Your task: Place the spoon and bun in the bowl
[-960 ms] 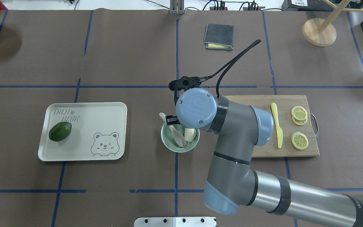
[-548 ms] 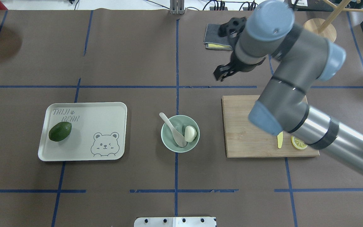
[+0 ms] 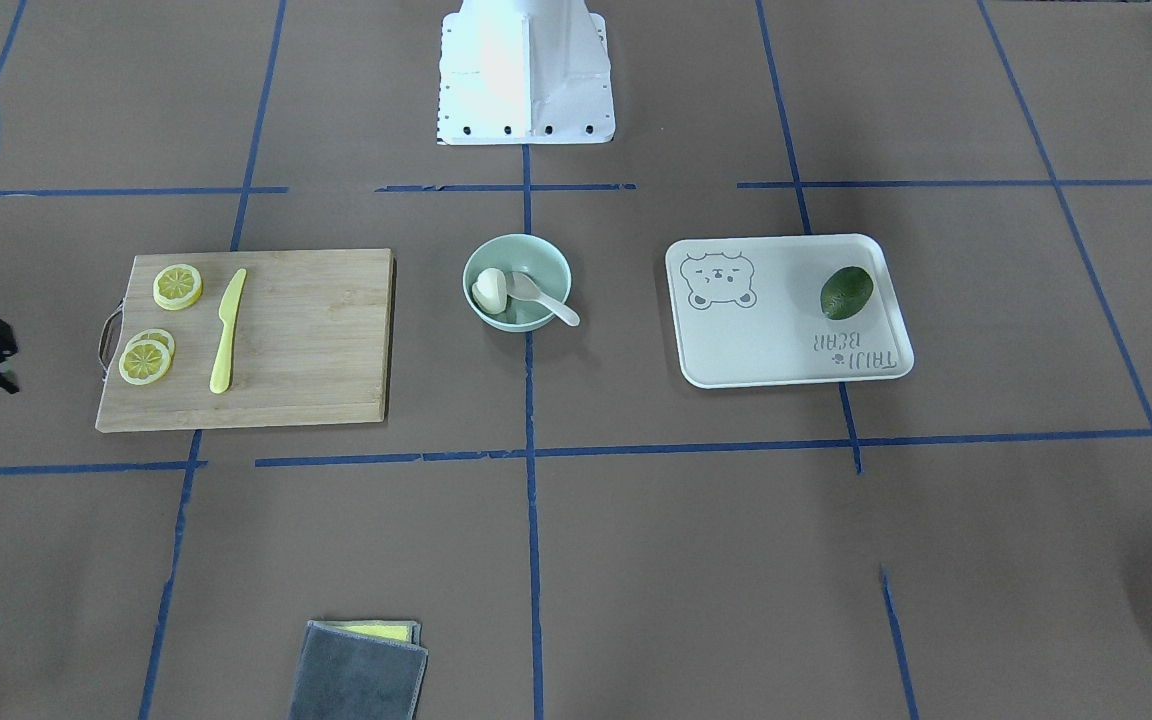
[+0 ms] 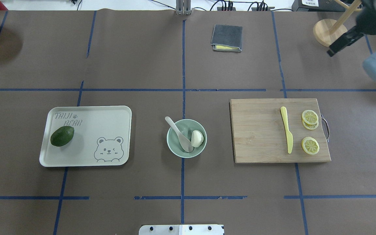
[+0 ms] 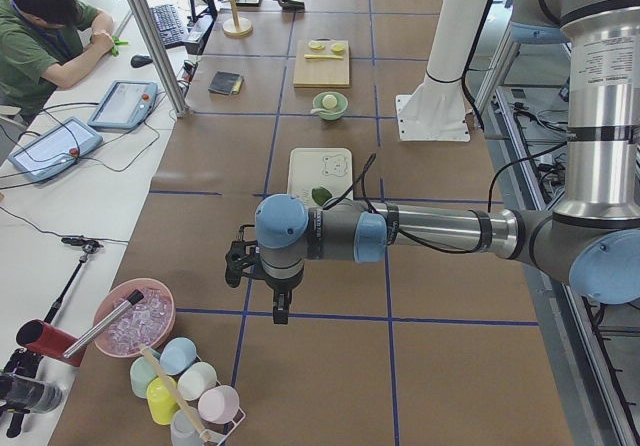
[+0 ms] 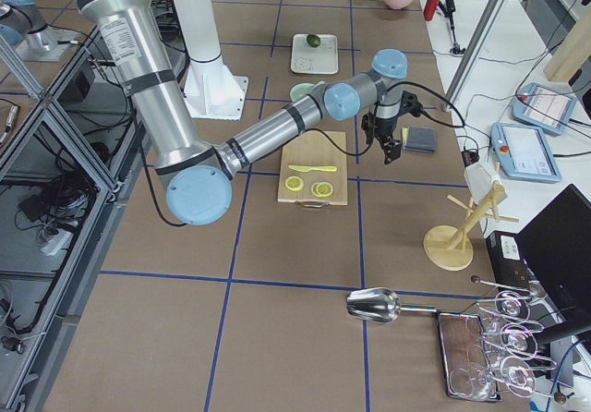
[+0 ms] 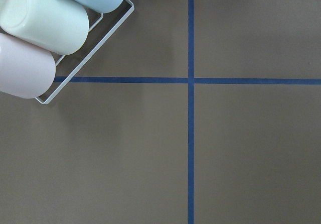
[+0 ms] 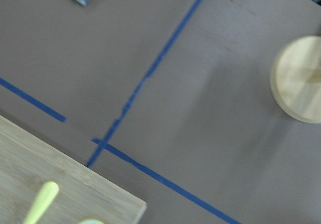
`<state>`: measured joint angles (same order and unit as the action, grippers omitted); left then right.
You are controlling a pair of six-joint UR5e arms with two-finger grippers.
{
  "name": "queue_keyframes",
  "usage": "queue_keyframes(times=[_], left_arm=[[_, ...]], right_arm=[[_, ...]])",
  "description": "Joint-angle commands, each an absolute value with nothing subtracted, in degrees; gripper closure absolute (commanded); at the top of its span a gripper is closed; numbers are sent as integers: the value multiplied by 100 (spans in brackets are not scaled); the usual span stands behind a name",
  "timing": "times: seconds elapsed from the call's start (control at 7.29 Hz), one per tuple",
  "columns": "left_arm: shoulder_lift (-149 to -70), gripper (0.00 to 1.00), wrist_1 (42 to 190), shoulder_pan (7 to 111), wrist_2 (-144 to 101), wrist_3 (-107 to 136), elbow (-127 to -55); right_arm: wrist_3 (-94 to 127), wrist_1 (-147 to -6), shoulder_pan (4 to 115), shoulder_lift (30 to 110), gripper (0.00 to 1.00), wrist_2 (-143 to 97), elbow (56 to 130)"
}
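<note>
Front view: spoon (image 3: 544, 299) and bun (image 3: 488, 289) are both sitting in the bowl (image 3: 548, 256) mid-table, so it's looking done. Overhead, the right gripper (image 4: 341, 43) is backing off from the bowl to the far right corner, carrying nothing, and it's wide open. Left side: left gripper (image 5: 281, 314) is hanging by the left end, and I can't tell how open that one is.

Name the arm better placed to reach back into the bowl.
Right, likely. The right end effector hangs in the far right corner by the wooden stand, well away from the bowl; the left end effector is far beyond the tray, by the cups. The spoon and bun already lie inside.
</note>
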<state>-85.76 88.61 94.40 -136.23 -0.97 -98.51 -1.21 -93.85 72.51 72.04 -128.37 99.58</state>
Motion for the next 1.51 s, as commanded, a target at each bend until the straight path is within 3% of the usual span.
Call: queue_keyframes(times=[0.0, 0.41, 1.37], left_arm=[[-8578, 0, 8868, 9439, -13623, -97, -9896], [-8578, 0, 8886, 9431, -13623, -97, -9940], [-8552, 0, 8877, 9404, -13623, -105, -10099]], right_arm=[[-571, -9282, 8127, 8406, 0, -12955, 9967], [-571, -9211, 8902, 9279, 0, -13190, 9896], [-545, -8966, 8912, 9325, 0, -13263, 9923]])
